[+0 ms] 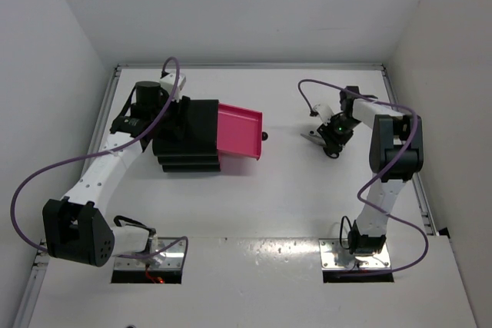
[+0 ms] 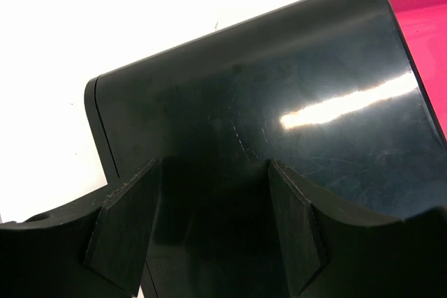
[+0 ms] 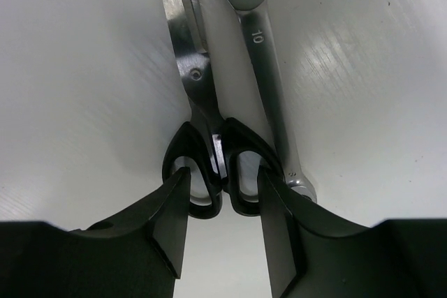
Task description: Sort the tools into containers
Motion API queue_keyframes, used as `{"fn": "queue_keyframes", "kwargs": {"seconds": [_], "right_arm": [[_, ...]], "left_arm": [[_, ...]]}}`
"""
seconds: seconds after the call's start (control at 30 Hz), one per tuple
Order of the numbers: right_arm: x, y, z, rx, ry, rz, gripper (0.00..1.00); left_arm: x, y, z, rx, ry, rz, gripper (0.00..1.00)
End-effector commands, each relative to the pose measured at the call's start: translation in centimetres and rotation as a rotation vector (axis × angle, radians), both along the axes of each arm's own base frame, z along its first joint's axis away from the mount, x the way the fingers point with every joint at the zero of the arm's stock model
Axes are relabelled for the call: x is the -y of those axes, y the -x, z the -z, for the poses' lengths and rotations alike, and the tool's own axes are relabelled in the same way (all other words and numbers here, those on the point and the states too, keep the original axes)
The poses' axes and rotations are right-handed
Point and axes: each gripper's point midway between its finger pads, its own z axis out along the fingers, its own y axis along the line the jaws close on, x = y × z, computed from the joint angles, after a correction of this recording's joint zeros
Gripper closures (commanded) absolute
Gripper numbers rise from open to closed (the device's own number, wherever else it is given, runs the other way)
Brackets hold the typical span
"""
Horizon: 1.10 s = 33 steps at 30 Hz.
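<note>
1. Left gripper point(image 2: 209, 235), left of centre in the top view: its jaws stand apart over the glossy top of the unit point(image 1: 188, 140), gripping nothing. This is likely a brace, so that the unit does not slide.
2. Drawer point(image 1: 240, 132): one pink drawer stands pulled out toward frame centre, knob point(image 1: 265, 136) leading. No tool shows inside it.
3. Right gripper point(image 3: 220, 232), right of centre in the top view: its fingers point(image 3: 171, 221) flank the black handle loops of the scissors point(image 3: 199, 95), close against both. Whether they squeeze cannot be told.
4. Scissors: closed, flat on the table point(image 1: 292, 197), blades toward the top of the wrist frame.
5. Wrench point(image 3: 264, 68): lies alongside the scissors on the right, touching the right loop. It will probably be nudged on lifting.
6. Open room: bare table lies between the tools and the drawer's front edge. The walls are well apart from both.
</note>
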Motion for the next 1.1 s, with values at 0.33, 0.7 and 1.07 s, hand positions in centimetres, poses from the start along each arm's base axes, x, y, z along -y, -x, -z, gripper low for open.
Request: {"fn": "queue_keyframes", "kwargs": {"seconds": [0.33,0.7,1.07], "right_arm": [[0.8,1.4,0.7,-0.019,0.056,-0.050,0.95],[-5.0,2.5,-12.4,0.109,-0.261,-0.024,1.00],[-15.6,-0.3,-20.9,0.122,-0.553,0.036,1.00]], "left_arm": [[0.2,-0.3,-0.7,0.029,0.004,-0.009,0.31],[-0.3,-0.1,-0.8,0.038,0.013,-0.052,0.31],[-0.6,-0.5,-1.2,0.054,0.050,-0.108,0.29]]}}
